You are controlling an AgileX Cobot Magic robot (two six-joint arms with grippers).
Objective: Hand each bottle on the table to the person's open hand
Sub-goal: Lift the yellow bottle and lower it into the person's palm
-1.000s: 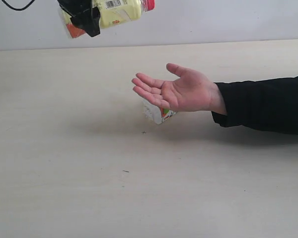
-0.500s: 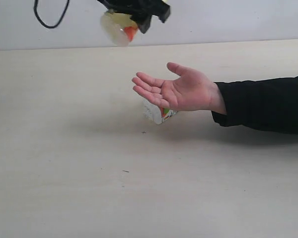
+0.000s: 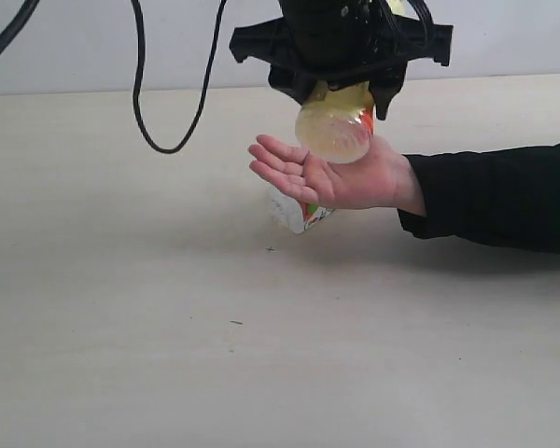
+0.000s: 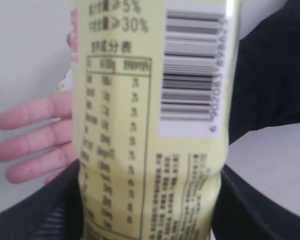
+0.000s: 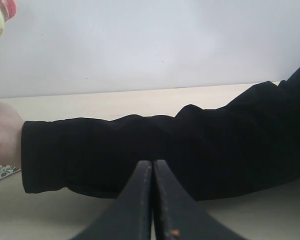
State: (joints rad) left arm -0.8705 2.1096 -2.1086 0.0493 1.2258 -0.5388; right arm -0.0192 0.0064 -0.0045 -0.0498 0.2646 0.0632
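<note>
yellow bottle in left gripper hangs over flat-open, palm-up hand.

Pale yellow bottle, black-and-white barcode; black sleeve; beige table

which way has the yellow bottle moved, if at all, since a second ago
Yes. The yellow bottle moved right and down, from left of the person's hand to just above its palm.
</note>
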